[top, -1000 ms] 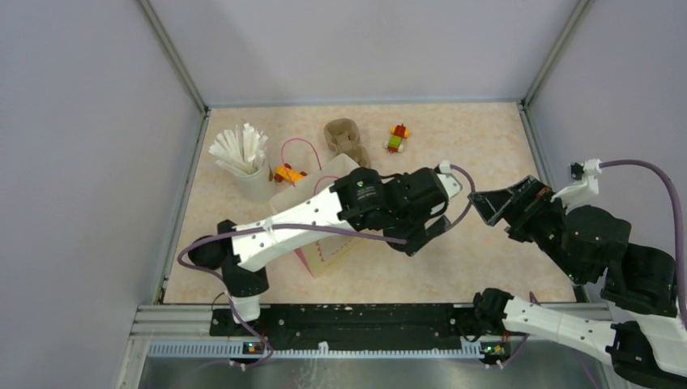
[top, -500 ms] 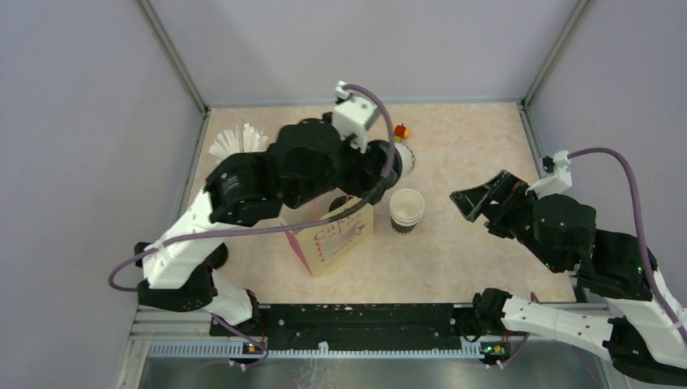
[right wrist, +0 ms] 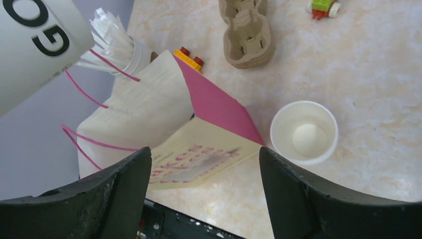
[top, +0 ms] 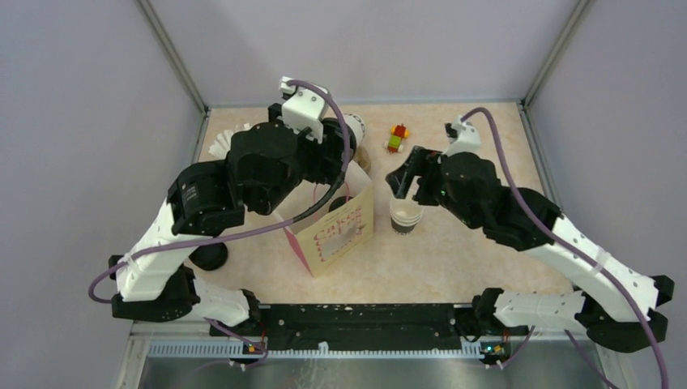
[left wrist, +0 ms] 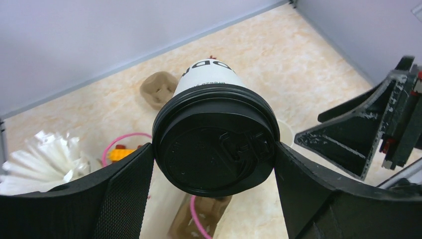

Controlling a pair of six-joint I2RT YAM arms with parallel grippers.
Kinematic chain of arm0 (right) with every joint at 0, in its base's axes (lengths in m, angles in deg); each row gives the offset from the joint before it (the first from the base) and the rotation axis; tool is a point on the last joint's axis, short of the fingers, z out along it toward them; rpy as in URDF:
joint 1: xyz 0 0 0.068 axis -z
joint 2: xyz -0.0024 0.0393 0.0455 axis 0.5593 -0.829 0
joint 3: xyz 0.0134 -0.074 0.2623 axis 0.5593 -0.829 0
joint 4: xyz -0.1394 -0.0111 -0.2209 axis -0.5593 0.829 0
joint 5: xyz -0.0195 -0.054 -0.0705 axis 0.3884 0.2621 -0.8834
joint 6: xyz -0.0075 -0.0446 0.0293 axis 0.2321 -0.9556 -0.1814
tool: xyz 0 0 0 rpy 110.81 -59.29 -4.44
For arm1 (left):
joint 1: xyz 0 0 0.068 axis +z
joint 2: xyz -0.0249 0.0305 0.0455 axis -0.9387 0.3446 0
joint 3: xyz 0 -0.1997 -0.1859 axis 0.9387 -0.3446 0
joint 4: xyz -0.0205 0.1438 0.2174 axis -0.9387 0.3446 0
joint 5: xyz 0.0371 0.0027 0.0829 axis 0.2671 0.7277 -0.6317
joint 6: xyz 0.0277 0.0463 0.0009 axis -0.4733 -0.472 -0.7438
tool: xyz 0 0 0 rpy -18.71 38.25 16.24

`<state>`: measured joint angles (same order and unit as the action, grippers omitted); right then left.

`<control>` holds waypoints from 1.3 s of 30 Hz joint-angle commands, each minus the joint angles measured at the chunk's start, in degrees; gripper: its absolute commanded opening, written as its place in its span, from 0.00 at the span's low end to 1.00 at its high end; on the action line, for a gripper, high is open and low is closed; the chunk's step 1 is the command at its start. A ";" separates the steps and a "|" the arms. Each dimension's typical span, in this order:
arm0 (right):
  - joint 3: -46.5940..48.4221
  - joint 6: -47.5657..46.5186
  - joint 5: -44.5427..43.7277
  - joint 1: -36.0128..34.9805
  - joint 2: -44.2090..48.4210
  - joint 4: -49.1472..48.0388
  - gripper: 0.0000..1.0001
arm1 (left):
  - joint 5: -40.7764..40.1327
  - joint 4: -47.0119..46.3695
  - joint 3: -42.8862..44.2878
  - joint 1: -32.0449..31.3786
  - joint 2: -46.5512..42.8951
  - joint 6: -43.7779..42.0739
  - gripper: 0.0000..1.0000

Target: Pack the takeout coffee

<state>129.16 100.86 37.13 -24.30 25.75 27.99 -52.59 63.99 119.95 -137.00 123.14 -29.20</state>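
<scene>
Top view: one lidded coffee cup (top: 350,128), held tilted above the worktop (top: 486,243), at 12 o'clock of one paper bag (top: 334,231); one unlidded cup (top: 406,212), perhaps a nested stack, standing just beside the bag at 3 o'clock; one brick toy (top: 397,138) at 1 o'clock; one stick cup (top: 227,146) at 10 o'clock.

Left wrist view: left fingers (left wrist: 124,189) clamped either side of the cup's black lid; one pulp tray (left wrist: 158,88) beyond.

Right wrist view: right fingers (right wrist: 114,194) spread wide, holding nothing, above bag and unlidded cup; second brick toy (right wrist: 189,57) behind the bag.

Step judged: carrying the lidded cup to the bag; the next move calls for righting it and lowering it through the narrow mouth.
</scene>
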 commanded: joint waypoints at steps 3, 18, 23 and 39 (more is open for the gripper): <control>2.33 -8.88 13.15 6.68 -6.16 -13.86 0.75 | -6.30 -0.36 -4.98 0.18 -7.70 -1.81 0.51; 11.60 -15.58 28.34 13.61 -24.09 -12.26 0.62 | -3.91 7.66 -9.14 0.18 -16.23 -0.23 0.51; 12.63 -17.48 27.71 13.66 -27.81 -11.07 0.50 | -3.04 9.49 -11.28 0.18 -18.63 1.47 0.51; 6.21 -20.30 24.91 13.66 -26.58 -18.25 0.30 | -0.07 12.14 -14.48 0.18 -17.26 11.54 0.49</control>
<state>136.43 81.82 64.17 -11.18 -3.15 13.85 -53.96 75.13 106.57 -137.00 104.67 -22.68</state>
